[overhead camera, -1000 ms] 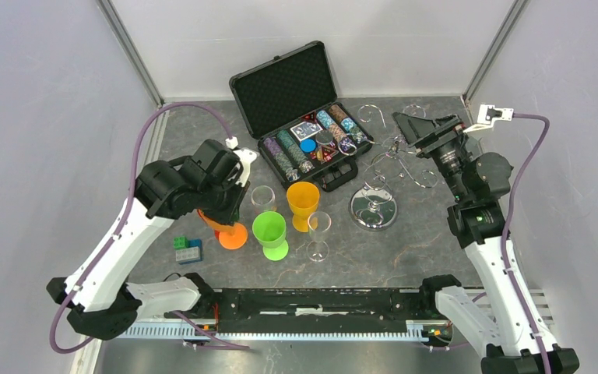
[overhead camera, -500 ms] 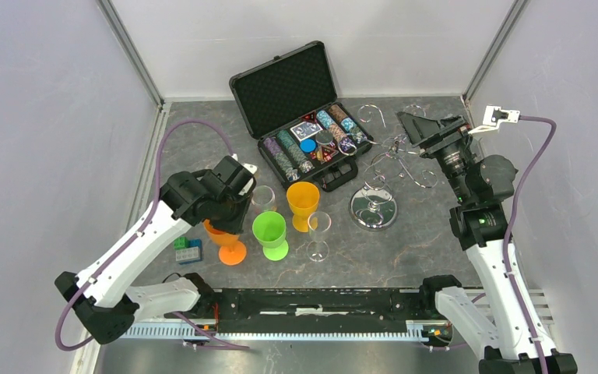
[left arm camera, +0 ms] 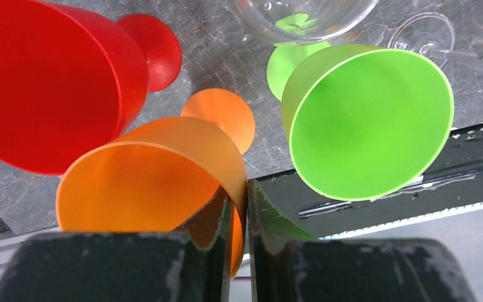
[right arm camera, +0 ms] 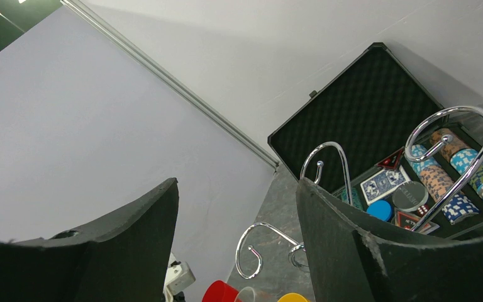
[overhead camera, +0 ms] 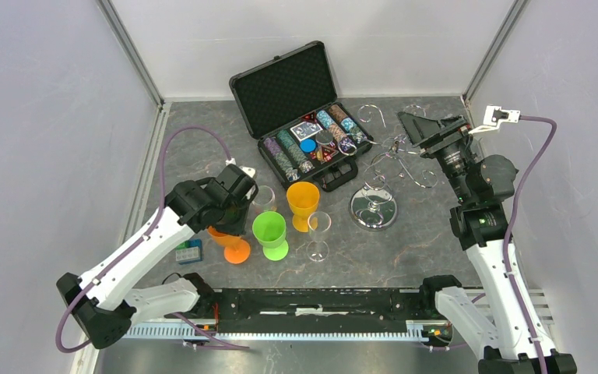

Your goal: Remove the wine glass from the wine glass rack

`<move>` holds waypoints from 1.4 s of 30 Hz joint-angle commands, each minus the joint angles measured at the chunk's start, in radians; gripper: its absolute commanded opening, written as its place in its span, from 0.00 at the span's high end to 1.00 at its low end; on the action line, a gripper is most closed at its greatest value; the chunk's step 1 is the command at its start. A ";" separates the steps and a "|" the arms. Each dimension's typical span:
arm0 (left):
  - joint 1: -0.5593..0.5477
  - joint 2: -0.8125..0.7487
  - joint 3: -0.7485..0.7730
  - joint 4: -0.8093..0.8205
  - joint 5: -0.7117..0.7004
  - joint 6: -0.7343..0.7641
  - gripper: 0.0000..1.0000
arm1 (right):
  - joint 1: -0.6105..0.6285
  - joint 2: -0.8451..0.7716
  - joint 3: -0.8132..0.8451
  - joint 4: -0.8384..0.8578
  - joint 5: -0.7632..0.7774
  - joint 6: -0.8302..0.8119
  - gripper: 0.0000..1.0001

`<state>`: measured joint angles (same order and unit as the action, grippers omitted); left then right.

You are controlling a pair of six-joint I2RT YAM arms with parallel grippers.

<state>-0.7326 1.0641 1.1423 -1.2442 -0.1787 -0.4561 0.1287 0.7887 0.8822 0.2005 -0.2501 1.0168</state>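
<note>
An orange wine glass (overhead camera: 236, 248) (left arm camera: 138, 182) stands with its foot on the table, left of the green one (overhead camera: 269, 230) (left arm camera: 368, 119). My left gripper (overhead camera: 230, 226) (left arm camera: 240, 189) is shut on its rim, one finger inside the bowl and one outside. The wine glass rack (overhead camera: 373, 209) stands to the right on its mirrored disc, and its curled hooks (right arm camera: 327, 154) show empty. My right gripper (overhead camera: 428, 128) (right arm camera: 236, 189) hangs open beside the hooks at the back right, holding nothing.
A red glass (left arm camera: 44, 82) stands close by the orange one. A yellow glass (overhead camera: 303, 199) and two clear glasses (overhead camera: 262, 197) (overhead camera: 318, 226) crowd the middle. An open black chip case (overhead camera: 300, 109) lies at the back. Small blocks (overhead camera: 188, 251) sit near the left arm.
My left arm has moved down, taking the orange glass with it. The right arm shifted a little early on, then held still.
</note>
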 commanded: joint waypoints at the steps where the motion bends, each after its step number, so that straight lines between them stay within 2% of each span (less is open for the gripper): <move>1: -0.002 -0.002 -0.017 0.053 -0.027 -0.030 0.87 | -0.003 -0.005 0.015 0.021 -0.014 0.003 0.27; 14: -0.002 0.003 -0.052 0.046 -0.016 -0.025 0.74 | -0.007 -0.005 0.004 0.021 -0.021 0.003 0.27; 27: -0.002 -0.087 0.170 -0.026 -0.010 0.059 0.55 | -0.009 -0.030 0.009 0.020 -0.016 -0.032 0.23; 29: -0.002 -0.092 0.225 -0.042 -0.039 0.076 0.48 | -0.009 -0.035 0.016 0.019 -0.013 -0.049 0.22; 30: -0.002 -0.094 0.249 -0.048 -0.056 0.083 0.41 | -0.009 -0.038 0.020 0.019 -0.012 -0.058 0.22; 32: -0.002 -0.099 0.296 -0.042 -0.087 0.114 0.25 | -0.010 -0.042 0.035 0.005 -0.006 -0.089 0.21; 34: -0.002 -0.114 0.322 0.009 -0.104 0.149 0.02 | -0.010 -0.047 0.050 -0.006 -0.007 -0.145 0.17; 39: -0.002 -0.201 0.296 0.219 -0.129 0.166 0.00 | -0.009 -0.117 0.069 -0.074 0.032 -0.410 0.06; 42: -0.002 -0.261 0.270 0.302 -0.260 0.150 0.00 | -0.009 -0.167 0.124 -0.226 0.155 -0.601 0.02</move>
<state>-0.7326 0.8764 1.4292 -1.1271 -0.2848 -0.3416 0.1223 0.6899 0.9043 0.1093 -0.2272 0.7071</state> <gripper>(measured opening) 0.993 0.964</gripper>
